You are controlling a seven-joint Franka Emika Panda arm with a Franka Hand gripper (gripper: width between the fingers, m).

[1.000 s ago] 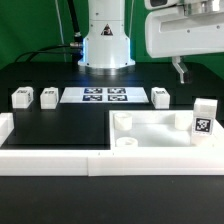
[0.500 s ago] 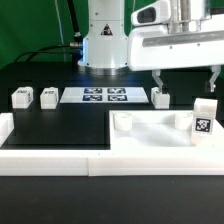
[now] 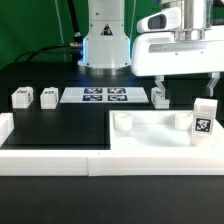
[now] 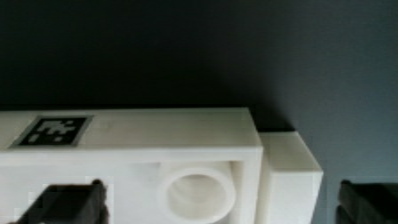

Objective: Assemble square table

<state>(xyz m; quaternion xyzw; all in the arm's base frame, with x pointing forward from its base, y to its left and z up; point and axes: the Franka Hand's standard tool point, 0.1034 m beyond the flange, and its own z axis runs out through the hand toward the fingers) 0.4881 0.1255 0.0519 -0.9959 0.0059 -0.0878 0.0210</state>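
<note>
The white square tabletop [image 3: 150,133] lies in the front right corner of the border rail, its round sockets [image 3: 123,122] facing up. One tagged leg [image 3: 204,119] stands upright at its near right corner. Three more legs [image 3: 22,97] [image 3: 48,95] [image 3: 161,97] lie on the black table behind. My gripper [image 3: 187,85] hangs open above the tabletop's far right part, with nothing between its fingers. In the wrist view the gripper [image 4: 222,205] straddles a corner socket [image 4: 196,192] of the tabletop [image 4: 160,135], with the dark fingertips [image 4: 71,205] on either side of it.
The marker board [image 3: 105,96] lies in front of the robot base [image 3: 105,45]. The long white border rail [image 3: 50,152] runs along the front and up both sides. A lower white block edge [image 4: 294,170] sits against the tabletop corner in the wrist view.
The gripper has swung from the exterior view's far right to over the tabletop's far right part, turning so both fingers show spread apart. It has stayed open. The parts have not moved.
</note>
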